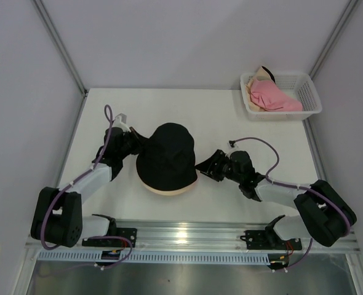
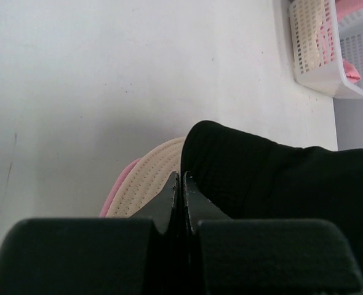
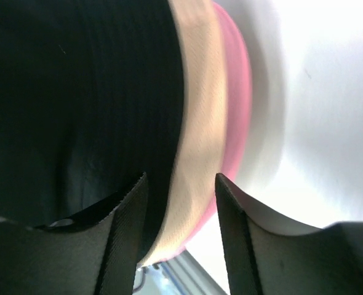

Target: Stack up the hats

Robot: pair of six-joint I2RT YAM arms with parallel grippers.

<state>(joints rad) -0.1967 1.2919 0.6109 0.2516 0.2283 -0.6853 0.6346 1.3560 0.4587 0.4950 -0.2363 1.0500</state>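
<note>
Stack sits mid-table (image 1: 107, 110): black hat (image 1: 166, 150) on top, crown up. Cream hat (image 1: 167, 189) is under it, its brim showing along the near edge. Pink brim (image 2: 117, 190) is lowest, seen only in the wrist views and peeking out from below the cream.

Left gripper (image 1: 137, 142) is at the black hat's far-left rim. In the left wrist view the jaws are pressed together right at the edge of the black fabric. Cannot tell if any fabric is pinched between them.

Right gripper (image 1: 200, 165) is at the stack's right side, tips just at the rim. In the right wrist view the jaws stand apart, holding nothing. The cream brim and the edge of the black hat show through the gap, with pink to the right.

Basket (image 1: 311, 92) is at the far-right corner, well apart from the stack. Pink hat (image 1: 272, 97) lies crumpled inside it.
</note>
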